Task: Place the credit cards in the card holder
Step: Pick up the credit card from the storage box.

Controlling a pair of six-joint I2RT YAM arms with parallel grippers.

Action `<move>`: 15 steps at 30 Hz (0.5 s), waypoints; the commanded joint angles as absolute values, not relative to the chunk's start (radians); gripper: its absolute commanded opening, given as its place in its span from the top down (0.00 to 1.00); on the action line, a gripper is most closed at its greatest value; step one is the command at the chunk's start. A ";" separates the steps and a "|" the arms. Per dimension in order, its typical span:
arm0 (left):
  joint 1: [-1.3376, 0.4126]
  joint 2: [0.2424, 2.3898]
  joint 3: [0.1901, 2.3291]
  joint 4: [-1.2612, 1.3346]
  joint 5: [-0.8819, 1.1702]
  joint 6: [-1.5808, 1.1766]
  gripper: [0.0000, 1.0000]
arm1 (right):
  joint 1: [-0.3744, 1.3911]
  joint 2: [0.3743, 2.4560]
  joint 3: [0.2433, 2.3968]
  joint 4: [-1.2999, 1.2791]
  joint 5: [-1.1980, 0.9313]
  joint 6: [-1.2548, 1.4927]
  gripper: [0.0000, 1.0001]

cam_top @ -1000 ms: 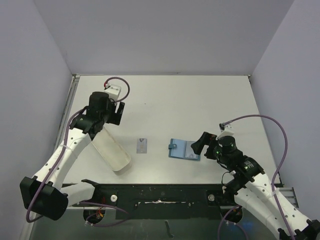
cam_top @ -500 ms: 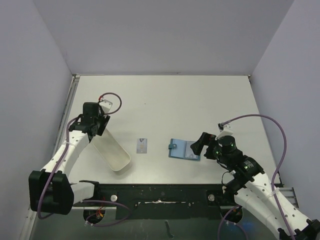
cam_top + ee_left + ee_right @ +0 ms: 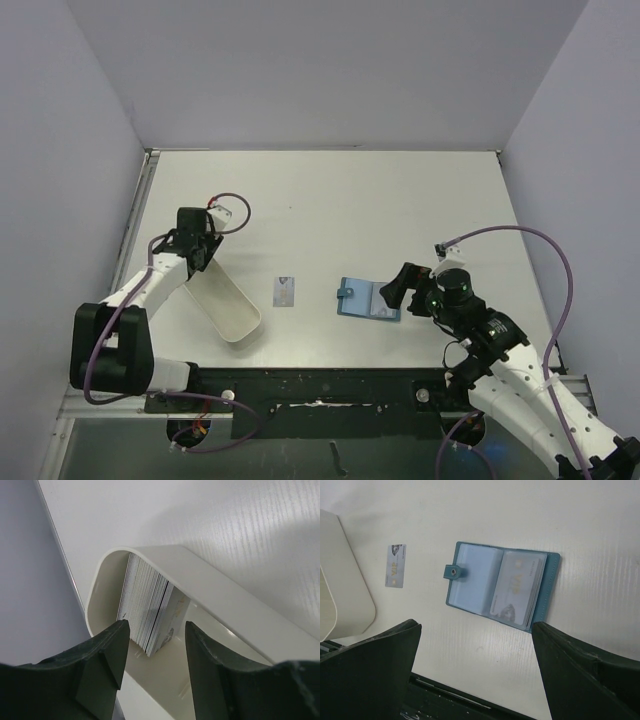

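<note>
At the tray [image 3: 226, 302] — left gripper [image 3: 156, 628] lowered, narrower.

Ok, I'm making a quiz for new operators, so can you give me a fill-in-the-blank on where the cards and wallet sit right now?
1. The stack of cards stands on edge inside the white ____.
2. The teal wallet lies ____ on the table, with a card in one pocket.
3. One loose card lies flat between the tray and the ____.
Missing words: tray; open; wallet.
</note>
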State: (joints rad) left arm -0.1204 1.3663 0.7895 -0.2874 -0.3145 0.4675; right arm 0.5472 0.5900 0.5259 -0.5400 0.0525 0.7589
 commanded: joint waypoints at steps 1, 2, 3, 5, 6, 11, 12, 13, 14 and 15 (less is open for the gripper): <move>-0.113 1.394 0.799 -0.200 -0.369 0.507 0.54 | 0.553 0.575 0.556 -0.499 0.057 0.744 0.02; -0.113 1.401 0.800 -0.197 -0.376 0.508 0.55 | 0.554 0.573 0.555 -0.499 0.057 0.744 0.02; -0.114 1.408 0.801 -0.196 -0.384 0.510 0.55 | 0.554 0.570 0.557 -0.500 0.058 0.743 0.02; -0.113 1.418 0.808 -0.198 -0.387 0.509 0.56 | 0.553 0.566 0.559 -0.505 0.062 0.741 0.02; -0.113 1.421 0.809 -0.199 -0.384 0.510 0.57 | 0.554 0.565 0.561 -0.507 0.065 0.740 0.02; -0.114 1.425 0.801 -0.187 -0.394 0.518 0.58 | 0.553 0.552 0.563 -0.519 0.073 0.739 0.02; -0.114 1.428 0.802 -0.186 -0.396 0.518 0.59 | 0.554 0.547 0.561 -0.520 0.074 0.741 0.02; -0.114 1.432 0.805 -0.188 -0.396 0.518 0.60 | 0.553 0.544 0.559 -0.520 0.074 0.741 0.02; -0.114 1.435 0.808 -0.190 -0.398 0.519 0.61 | 0.554 0.541 0.558 -0.520 0.075 0.742 0.02; -0.114 1.436 0.809 -0.191 -0.402 0.519 0.61 | 0.553 0.538 0.557 -0.522 0.075 0.742 0.02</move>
State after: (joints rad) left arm -0.1204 1.4261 0.7895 -0.2436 -0.3786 0.5060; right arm 0.5472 0.5571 0.5259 -0.5404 0.0563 0.7582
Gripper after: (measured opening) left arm 0.401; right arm 0.979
